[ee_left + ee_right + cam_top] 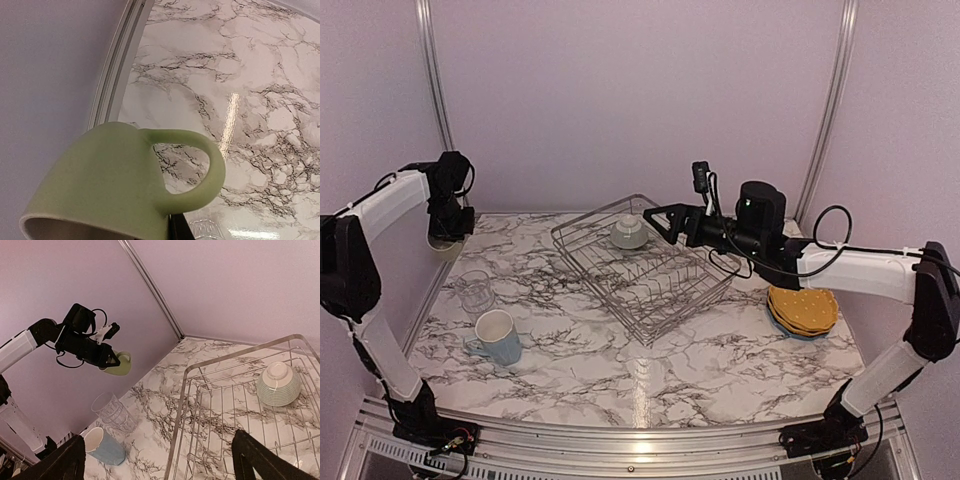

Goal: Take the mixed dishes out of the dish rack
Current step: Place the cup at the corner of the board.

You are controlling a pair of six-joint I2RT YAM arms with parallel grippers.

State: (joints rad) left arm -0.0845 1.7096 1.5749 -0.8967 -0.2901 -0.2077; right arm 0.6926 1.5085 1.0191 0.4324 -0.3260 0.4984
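Note:
My left gripper (451, 228) is shut on the pale green cup (100, 185) and holds it above the table's far left corner by the wall; the cup also shows in the right wrist view (118, 365). My right gripper (655, 215) is open and empty, hovering over the wire dish rack (650, 275) just right of the upturned pale green bowl (628, 232), which sits in the rack's far corner (279, 385). The clear glass (475, 290) and the light blue mug (498, 337) stand on the table at the left. The yellow-orange plates (803, 308) are stacked at the right, with a blue rim under them.
The purple wall and metal frame rail (112, 85) run close beside the left gripper. The marble table (650, 370) stretches in front of the rack. The glass (114, 412) and mug (105, 447) stand close together near the left edge.

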